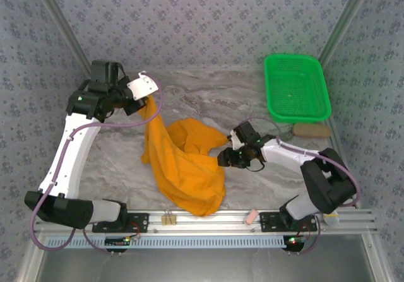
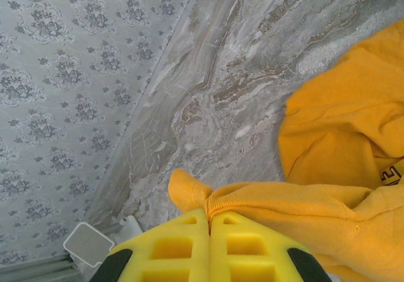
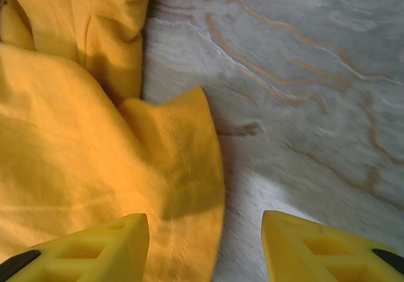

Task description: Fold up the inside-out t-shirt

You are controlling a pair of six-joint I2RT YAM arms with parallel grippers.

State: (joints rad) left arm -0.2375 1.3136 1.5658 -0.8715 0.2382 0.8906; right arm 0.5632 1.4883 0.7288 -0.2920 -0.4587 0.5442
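The orange t-shirt lies crumpled on the marble table, one end pulled up toward the back left. My left gripper is shut on a bunched hem of the t-shirt, its yellow fingers pressed together. A bit of dark-and-white print peeks out at the right edge. My right gripper hovers low at the shirt's right edge, open. A stitched hem of the t-shirt lies beneath its left finger; its right finger is over bare table.
A green basket stands at the back right, with a brown oblong object just in front of it. Small clips and a pink piece sit on the front rail. Patterned walls enclose the table.
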